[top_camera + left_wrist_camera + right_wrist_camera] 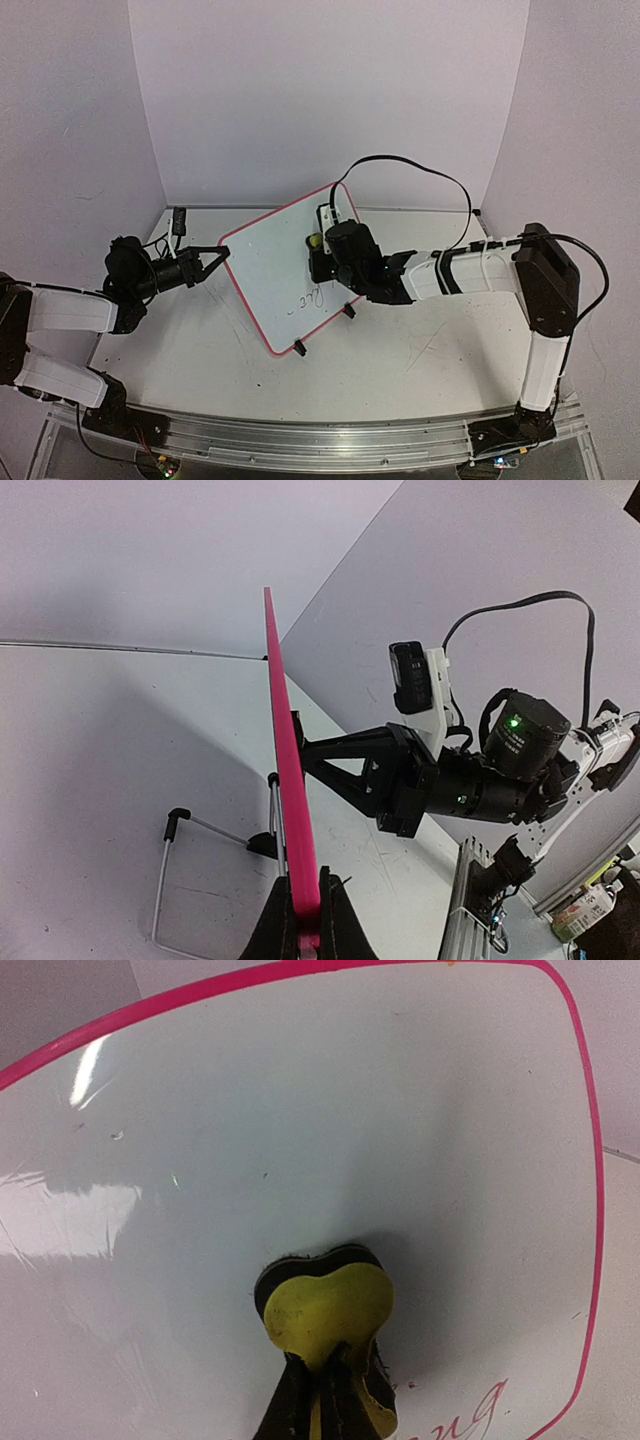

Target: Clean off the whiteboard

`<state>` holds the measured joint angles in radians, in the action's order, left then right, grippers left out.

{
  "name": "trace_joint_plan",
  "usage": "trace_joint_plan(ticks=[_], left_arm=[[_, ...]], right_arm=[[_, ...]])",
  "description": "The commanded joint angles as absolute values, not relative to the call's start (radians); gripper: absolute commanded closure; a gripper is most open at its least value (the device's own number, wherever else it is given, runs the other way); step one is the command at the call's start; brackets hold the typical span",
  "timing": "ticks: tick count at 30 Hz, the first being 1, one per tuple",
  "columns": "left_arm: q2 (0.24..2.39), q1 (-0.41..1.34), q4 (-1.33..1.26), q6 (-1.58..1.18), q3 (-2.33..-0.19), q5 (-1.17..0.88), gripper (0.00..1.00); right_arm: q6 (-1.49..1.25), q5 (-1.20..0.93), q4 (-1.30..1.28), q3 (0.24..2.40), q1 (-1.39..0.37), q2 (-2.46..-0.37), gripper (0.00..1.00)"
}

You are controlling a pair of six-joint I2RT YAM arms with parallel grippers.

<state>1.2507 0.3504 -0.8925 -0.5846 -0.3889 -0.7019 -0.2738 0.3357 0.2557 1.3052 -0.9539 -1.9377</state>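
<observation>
The whiteboard (282,265), white with a pink-red frame, stands tilted on two black feet mid-table. Handwriting remains near its lower right (312,299), and shows as red script in the right wrist view (470,1415). My left gripper (218,257) is shut on the board's left edge; the left wrist view shows the pink frame (288,770) edge-on between the jaws. My right gripper (318,256) is shut on a yellow eraser (328,1312) with a black felt face, pressed against the board's white surface (300,1130). The eraser also shows in the top view (314,241).
A small black device (180,219) lies at the back right of the table. The board's wire stand (180,865) rests behind it. A cable (420,175) loops over the right arm. Grey walls close in on three sides; a metal rail (320,440) runs along the near edge.
</observation>
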Motion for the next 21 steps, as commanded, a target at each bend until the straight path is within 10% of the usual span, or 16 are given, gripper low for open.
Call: trace_joint_plan(ticks=[1,21], left_arm=[[1.259,0.382,-0.914,-0.528,-0.411,-0.849,1.00],[1.266,0.382,-0.913,-0.528,-0.413,-0.850,1.00]], right_arm=[[-0.335,0.269,0.229,1.299,-0.894,-1.931,1.00],[-0.347,0.170,0.259,1.185,-0.841,-1.890,1.00]])
